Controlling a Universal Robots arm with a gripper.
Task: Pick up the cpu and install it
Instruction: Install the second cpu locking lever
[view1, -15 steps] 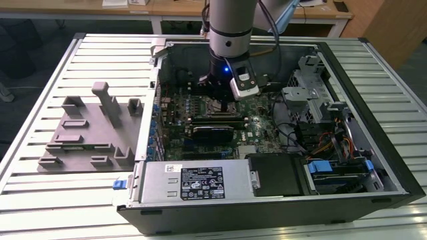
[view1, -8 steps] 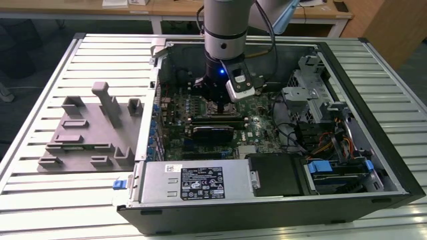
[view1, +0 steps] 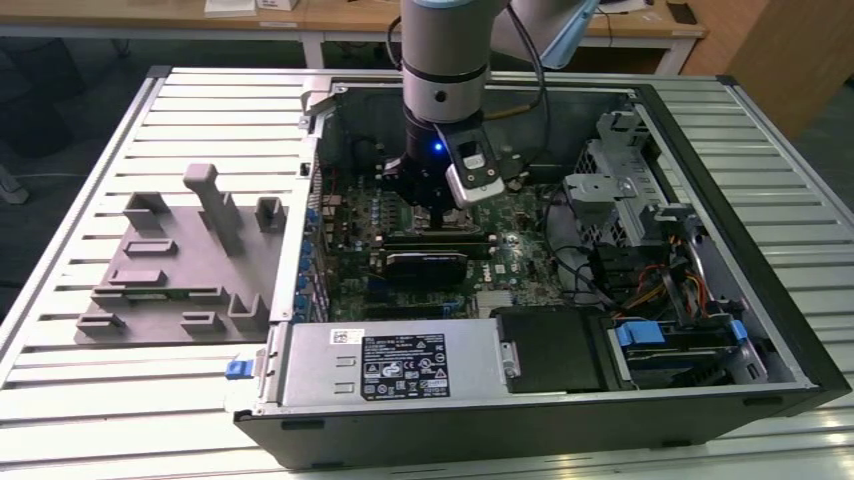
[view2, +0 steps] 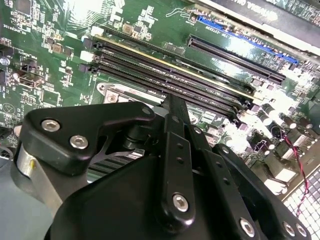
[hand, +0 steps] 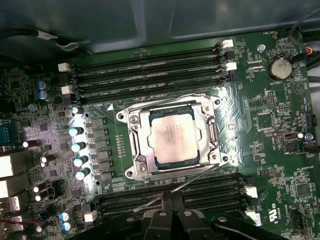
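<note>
The cpu (hand: 172, 137), a silvery square chip, lies flat in the metal-framed socket (hand: 132, 145) on the green motherboard in the first wrist view. My gripper (hand: 168, 196) hovers just beside the socket, over the memory slots, with its black fingers pressed together and nothing between them. A thin wire socket lever (hand: 200, 177) runs slantwise past the fingertips; whether they touch it I cannot tell. In the exterior view my gripper (view1: 434, 215) reaches down into the open computer case. The second wrist view looks along the shut gripper (view2: 172, 100) onto the board.
A grey fixture tray (view1: 174, 270) lies on the slatted table at the exterior view's left of the case. Inside the case are the power supply (view1: 380, 365), a drive cage (view1: 614, 190) with cables, and rows of memory slots (hand: 150, 70) on both sides of the socket.
</note>
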